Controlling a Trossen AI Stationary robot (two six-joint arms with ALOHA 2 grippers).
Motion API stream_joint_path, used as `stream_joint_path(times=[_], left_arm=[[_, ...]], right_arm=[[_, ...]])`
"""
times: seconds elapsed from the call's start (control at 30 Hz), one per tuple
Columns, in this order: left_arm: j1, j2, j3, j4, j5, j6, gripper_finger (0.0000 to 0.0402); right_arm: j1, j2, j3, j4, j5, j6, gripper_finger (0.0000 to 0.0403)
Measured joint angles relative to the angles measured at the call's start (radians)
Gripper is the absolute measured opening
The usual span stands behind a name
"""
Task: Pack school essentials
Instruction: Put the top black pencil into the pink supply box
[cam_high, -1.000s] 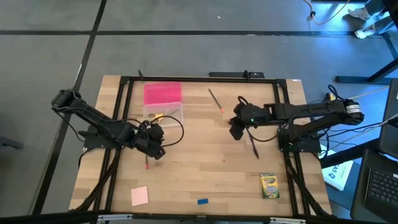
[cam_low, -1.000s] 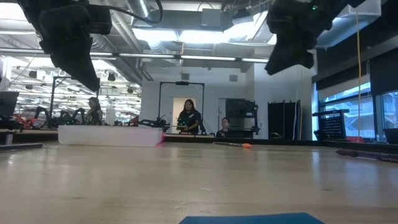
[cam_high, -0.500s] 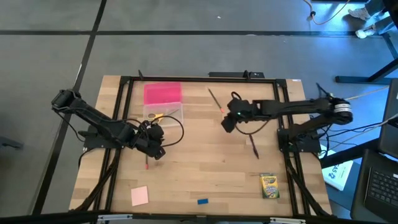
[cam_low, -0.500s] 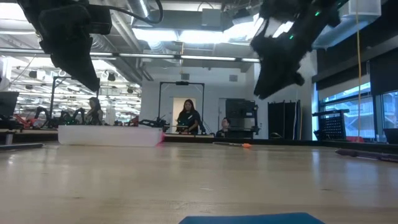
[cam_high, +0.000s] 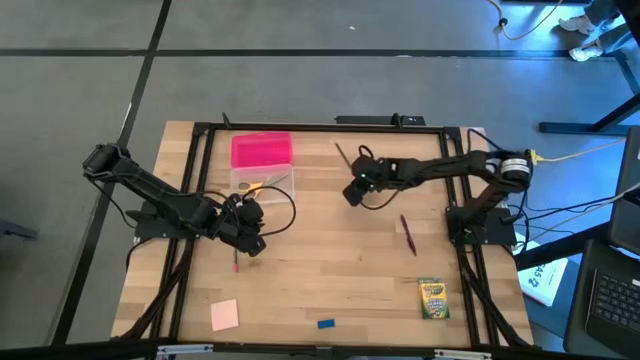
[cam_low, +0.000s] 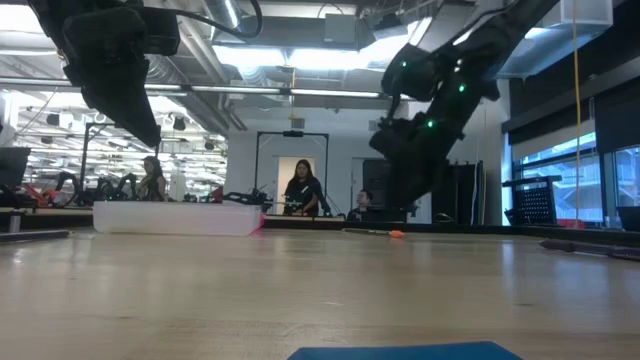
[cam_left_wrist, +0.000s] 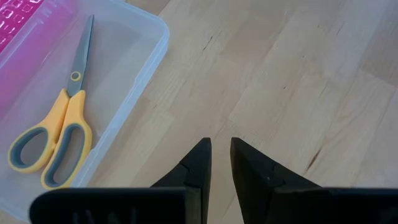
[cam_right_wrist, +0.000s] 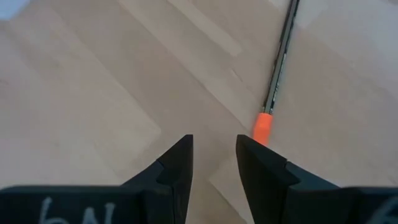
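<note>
Over the wooden table (cam_high: 330, 250), my right gripper (cam_high: 352, 192) is extended toward the far centre, its tip just beside the orange eraser end of a thin pencil (cam_high: 345, 160) that lies flat on the boards. My right wrist view shows the two fingers (cam_right_wrist: 177, 165) parted by a narrow gap with nothing between them; the pencil's orange end (cam_right_wrist: 263, 126) sits just past the fingertips, not touching them. In the low view this gripper (cam_low: 400, 195) hangs above the table surface, clear of it.

My left gripper (cam_high: 247, 226) waits on the left half of the table, near the clear plastic box (cam_high: 265, 182). Its fingers (cam_left_wrist: 198, 163) stand almost together, a thin slit between them, holding nothing. Directly beside it, a second pencil (cam_high: 236, 262) with a red tip lies on the wood.

Locations of task items:
- Yellow-handled scissors (cam_left_wrist: 55, 127): inside the clear box, lying flat, blades pointing to the right; the pink lid (cam_high: 261, 150) lies just beyond the box.
- Dark red pen (cam_high: 408, 233): on the table's right half, well apart from both grippers.
- Green-yellow crayon box (cam_high: 432, 298): near the right front corner.
- Pink square notepad (cam_high: 224, 314): near the left front corner.
- Small blue eraser (cam_high: 326, 323): at the front edge, between notepad and crayon box.

Three people are in the room behind the table.
</note>
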Motion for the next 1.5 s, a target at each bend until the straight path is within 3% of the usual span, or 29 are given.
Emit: stream_joint_path(times=[0.57, 1.5], left_arm=[[0.000, 0.000, 0.000, 0.007, 0.000, 0.000, 0.0054], [0.000, 0.000, 0.000, 0.006, 0.000, 0.000, 0.0054]], right_arm=[[-0.012, 0.077, 0.000, 0.050, 0.103, -0.062, 0.0125], [-0.040, 0.081, -0.005, 0.042, 0.076, -0.057, 0.0125]])
